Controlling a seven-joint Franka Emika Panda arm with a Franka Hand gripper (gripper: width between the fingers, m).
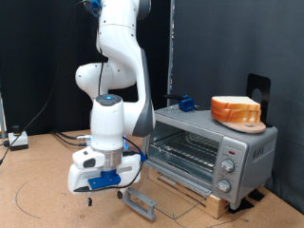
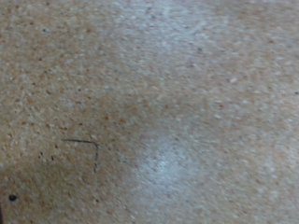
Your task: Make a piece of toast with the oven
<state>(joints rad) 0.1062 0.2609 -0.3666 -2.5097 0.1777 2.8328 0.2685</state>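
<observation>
The silver toaster oven (image 1: 249,150) stands on a wooden board at the exterior view's right. Its glass door hangs open, with the grey bar handle (image 1: 141,201) down near the table and the wire rack (image 1: 185,149) showing inside. A stack of bread slices lies on a round tan wooden dish (image 1: 245,123) on top of the oven. My gripper (image 1: 90,190) hangs low over the table at the exterior view's left, a little beyond the open door's handle and apart from it. The wrist view shows only bare brown tabletop (image 2: 149,112), with no fingers and nothing held.
A blue object (image 1: 185,103) sits on the oven's top at its far left corner. A black stand (image 1: 258,90) rises behind the oven. Cables and a small box (image 1: 17,141) lie on the table at the far left. A thin curved line is drawn on the table in front.
</observation>
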